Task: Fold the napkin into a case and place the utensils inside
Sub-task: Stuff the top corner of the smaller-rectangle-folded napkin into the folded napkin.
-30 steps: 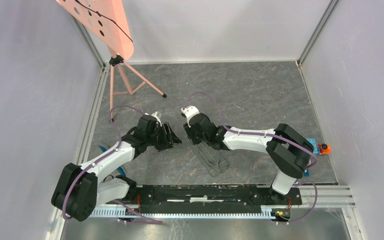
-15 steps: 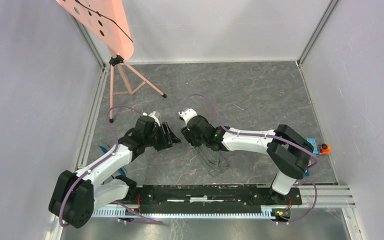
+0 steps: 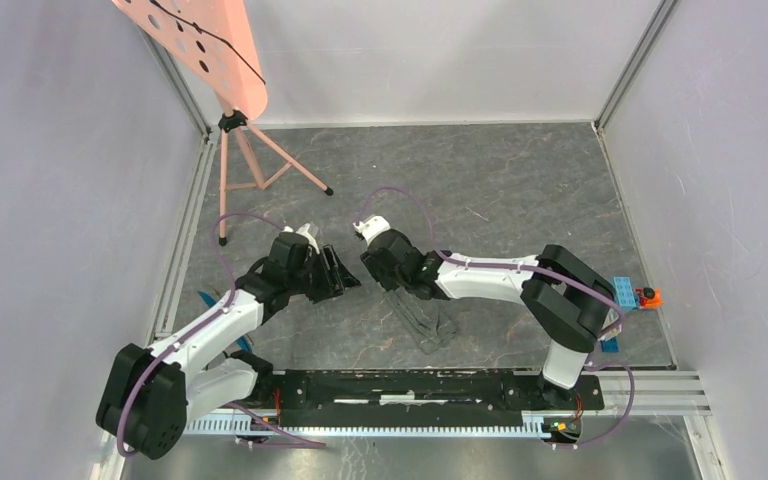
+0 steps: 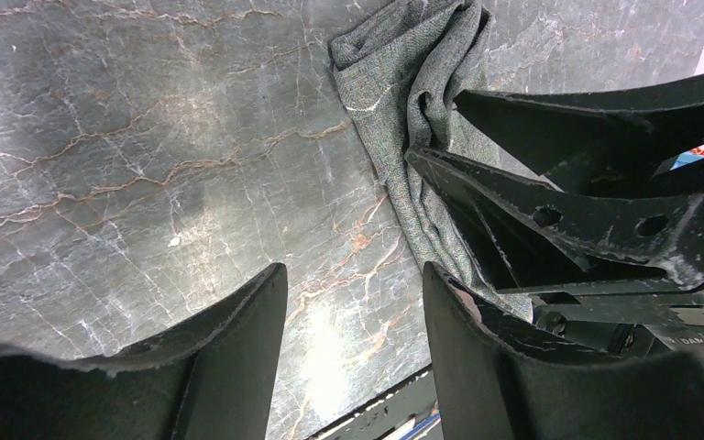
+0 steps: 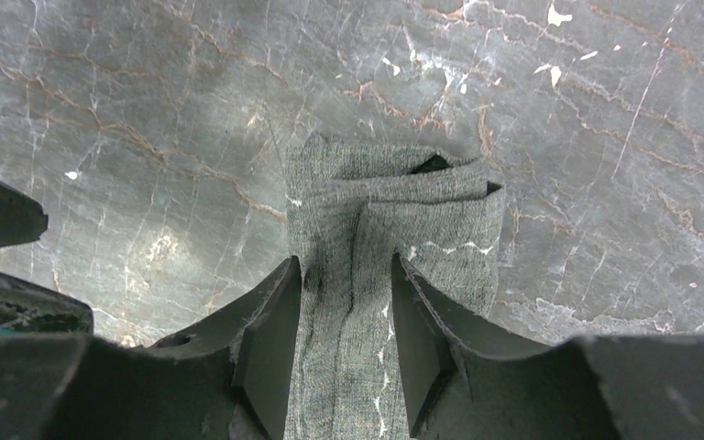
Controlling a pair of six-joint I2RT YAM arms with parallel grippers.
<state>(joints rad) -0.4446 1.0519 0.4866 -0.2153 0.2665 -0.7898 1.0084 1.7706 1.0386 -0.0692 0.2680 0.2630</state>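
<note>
Straddling a raised fold of the napkin (image 5: 394,215) with my right pincer (image 5: 344,268), jaws part open, I cannot tell whether I pinch it. The cloth is already a narrow strip running toward 5 o'clock from that pincer, with nothing tucked inside. My left pincer (image 4: 353,284) gapes empty. Both my wrist views show the layered end; only the top view shows the likely utensils (image 3: 208,296), at 9 o'clock.

Folded napkin (image 5: 394,215) on slate floor (image 5: 147,92), right claw (image 5: 346,270) straddling it
</note>
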